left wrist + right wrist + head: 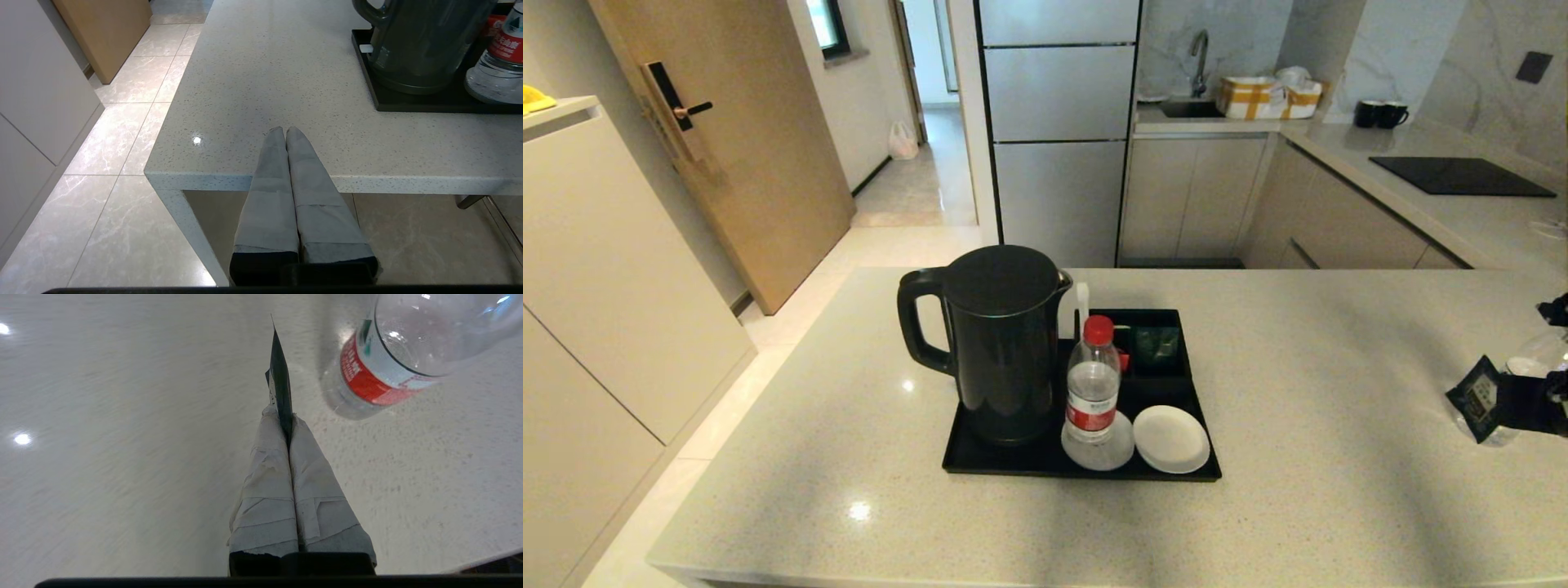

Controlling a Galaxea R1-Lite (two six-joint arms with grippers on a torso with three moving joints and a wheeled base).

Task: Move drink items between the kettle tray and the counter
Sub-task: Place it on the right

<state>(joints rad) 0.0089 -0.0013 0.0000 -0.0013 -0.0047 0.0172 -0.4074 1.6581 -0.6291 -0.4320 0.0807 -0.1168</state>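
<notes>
Black kettle tray [980, 461] at centre of beige speckled counter [1339, 343], seen from head view. Loaded with: tall black kettle [1001, 343] at left end; water bottle [1093, 380], red cap and red label, upright on a round white coaster [1115, 456]; second coaster [1171, 438] just beside, unloaded. Dark green sachet [1157, 344] lying in a small divided compartment at far end of tray.

Right gripper [284, 413] over counter at far right edge of head view, well apart from tray. Jaws pressed together, pinching a second dark sachet [280, 379] by one edge; sachet upright, edge-on in right wrist view, clear of the counter surface. Same sachet [1475, 398] visible in head view.

Second bottle [404, 347], clear with red label, on counter close beside right gripper; not touched by fingers.

Left gripper [284, 130] parked low at near edge of counter, left of tray. Jaws pressed together, holding nothing.
</notes>
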